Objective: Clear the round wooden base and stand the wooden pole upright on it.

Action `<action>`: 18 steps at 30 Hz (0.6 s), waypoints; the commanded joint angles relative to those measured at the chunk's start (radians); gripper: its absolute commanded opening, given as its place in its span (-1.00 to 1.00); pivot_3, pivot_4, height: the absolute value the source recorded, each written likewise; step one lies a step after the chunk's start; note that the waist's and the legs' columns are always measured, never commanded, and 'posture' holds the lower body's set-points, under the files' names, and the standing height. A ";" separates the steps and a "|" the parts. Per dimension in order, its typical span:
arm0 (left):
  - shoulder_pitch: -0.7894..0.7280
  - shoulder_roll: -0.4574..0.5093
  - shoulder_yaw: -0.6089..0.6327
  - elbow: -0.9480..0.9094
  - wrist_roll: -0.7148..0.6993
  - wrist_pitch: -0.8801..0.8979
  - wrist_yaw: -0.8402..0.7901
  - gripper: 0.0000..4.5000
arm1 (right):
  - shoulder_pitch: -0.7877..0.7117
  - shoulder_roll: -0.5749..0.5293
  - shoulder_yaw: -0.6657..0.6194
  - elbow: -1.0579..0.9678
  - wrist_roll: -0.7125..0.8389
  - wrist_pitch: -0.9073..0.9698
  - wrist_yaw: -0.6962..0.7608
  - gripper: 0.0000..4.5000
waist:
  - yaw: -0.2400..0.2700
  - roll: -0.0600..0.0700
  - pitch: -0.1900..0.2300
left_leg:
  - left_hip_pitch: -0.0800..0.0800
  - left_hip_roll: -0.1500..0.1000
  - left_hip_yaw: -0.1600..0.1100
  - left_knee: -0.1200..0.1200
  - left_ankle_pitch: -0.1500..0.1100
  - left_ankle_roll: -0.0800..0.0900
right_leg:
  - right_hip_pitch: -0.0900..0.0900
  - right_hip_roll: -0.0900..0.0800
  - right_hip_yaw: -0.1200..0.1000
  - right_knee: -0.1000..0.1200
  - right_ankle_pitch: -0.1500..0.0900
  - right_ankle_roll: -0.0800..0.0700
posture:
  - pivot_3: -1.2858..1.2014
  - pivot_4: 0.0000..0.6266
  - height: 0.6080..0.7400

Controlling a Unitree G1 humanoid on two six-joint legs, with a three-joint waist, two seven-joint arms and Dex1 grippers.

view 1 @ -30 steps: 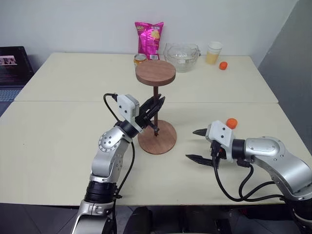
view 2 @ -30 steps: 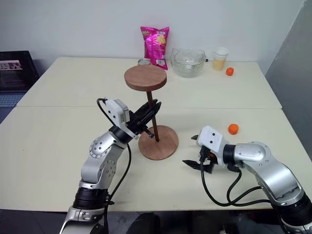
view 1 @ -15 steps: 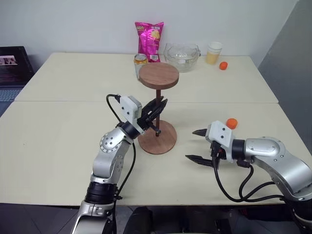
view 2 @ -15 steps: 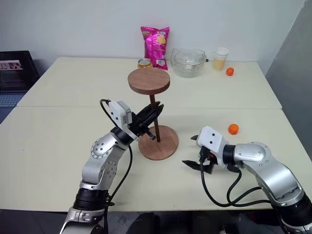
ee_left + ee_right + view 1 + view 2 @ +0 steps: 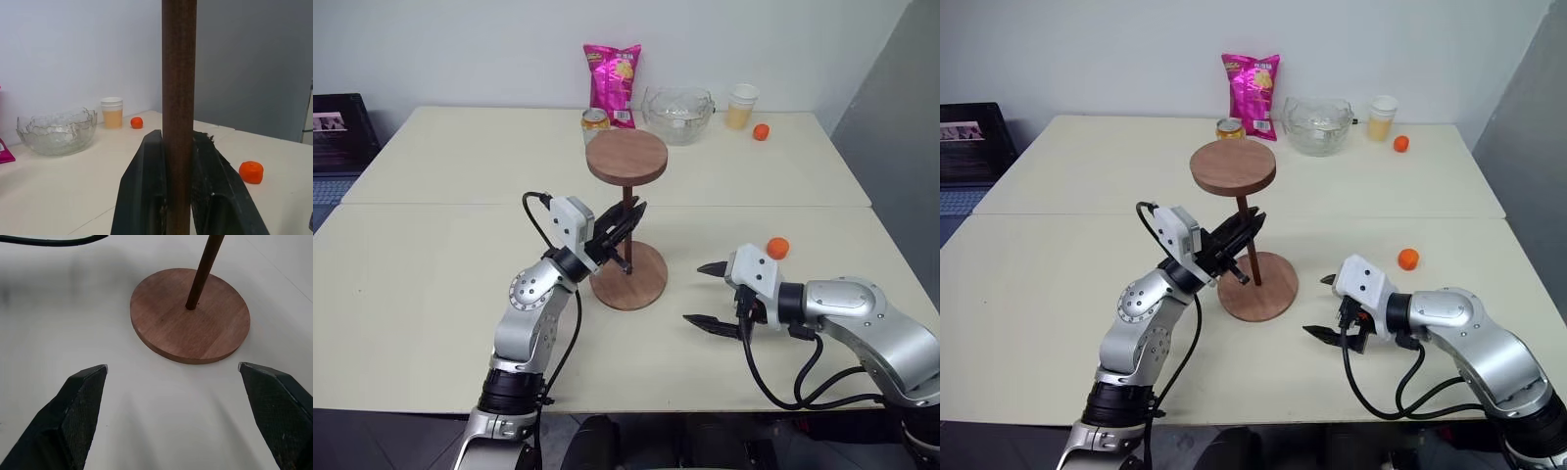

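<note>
On the table: one wooden pole (image 5: 626,223) clenched by left claw (image 5: 625,217), one round wooden base (image 5: 628,275), two oranges (image 5: 778,248); right claw (image 5: 705,294) released.

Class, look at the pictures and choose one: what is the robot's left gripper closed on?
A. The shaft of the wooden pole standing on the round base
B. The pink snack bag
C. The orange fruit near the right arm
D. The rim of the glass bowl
A. The left gripper has both fingers pressed against the wooden pole, which stands on the round wooden base.
</note>
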State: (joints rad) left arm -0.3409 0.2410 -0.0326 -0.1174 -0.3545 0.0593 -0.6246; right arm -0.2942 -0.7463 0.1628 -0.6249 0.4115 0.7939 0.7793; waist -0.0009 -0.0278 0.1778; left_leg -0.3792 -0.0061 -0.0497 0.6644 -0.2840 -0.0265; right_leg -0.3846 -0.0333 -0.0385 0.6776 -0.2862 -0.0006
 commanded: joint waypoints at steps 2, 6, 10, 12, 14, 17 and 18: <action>0.043 0.027 -0.004 0.014 0.024 0.024 -0.002 -0.88 | -0.016 0.006 -0.030 -0.035 0.020 0.012 -0.018 1.00 | 0.000 0.000 0.000 | 0.000 0.000 0.000 0.000 0.000 0.000 | 0.000 0.000 0.000 0.000 0.000 0.000 | 0.03 -0.52 1.00; 0.056 0.038 -0.014 0.037 0.042 0.029 0.003 -0.88 | -0.018 0.007 -0.025 -0.037 0.022 0.015 -0.024 1.00 | 0.000 0.000 -0.001 | 0.000 0.000 0.000 0.000 0.000 0.000 | 0.000 0.000 0.000 0.000 0.000 0.000 | 0.03 -0.52 1.00; 0.064 0.051 -0.024 0.077 0.065 0.037 0.011 -0.88 | -0.015 0.007 -0.023 -0.040 0.021 0.016 -0.029 1.00 | -0.001 0.001 -0.002 | 0.001 0.000 0.000 0.000 0.000 0.000 | 0.000 0.000 0.000 0.000 0.000 0.000 | 0.03 -0.52 1.00; 0.059 0.057 -0.032 0.108 0.079 0.038 0.012 -0.88 | -0.013 0.008 -0.022 -0.041 0.019 0.015 -0.031 1.00 | -0.001 0.001 -0.004 | 0.002 0.000 0.000 0.000 0.000 0.000 | 0.001 0.000 0.000 0.000 0.000 0.000 | 0.03 -0.52 1.00; 0.055 0.063 -0.042 0.127 0.087 0.047 0.012 -0.88 | -0.011 0.008 -0.019 -0.043 0.017 0.014 -0.033 1.00 | -0.001 0.001 -0.004 | 0.005 0.000 0.000 -0.001 0.000 0.001 | 0.004 0.000 0.000 0.000 0.000 0.000 | 0.03 -0.52 1.00; 0.051 0.068 -0.046 0.148 0.093 0.050 0.022 -0.88 | -0.010 0.008 -0.019 -0.045 0.017 0.014 -0.035 1.00 | -0.001 0.001 -0.006 | 0.015 0.000 0.000 -0.003 -0.001 0.001 | 0.014 0.000 0.000 -0.002 -0.003 0.005 | 0.03 -0.52 1.00; 0.053 0.069 -0.046 0.154 0.094 0.048 0.025 -0.88 | -0.009 0.008 -0.019 -0.045 0.017 0.014 -0.035 1.00 | -0.001 0.001 -0.007 | 0.015 0.000 0.000 -0.003 -0.001 0.001 | 0.014 0.000 0.000 -0.002 -0.004 0.005 | 0.03 -0.52 1.00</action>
State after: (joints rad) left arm -0.3343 0.2786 -0.0551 -0.0702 -0.3423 0.0562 -0.6167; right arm -0.2953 -0.7408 0.1604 -0.6313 0.4208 0.8146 0.7523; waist -0.0018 -0.0268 0.1712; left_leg -0.3643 -0.0058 -0.0496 0.6612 -0.2846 -0.0255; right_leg -0.3704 -0.0328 -0.0383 0.6753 -0.2897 0.0044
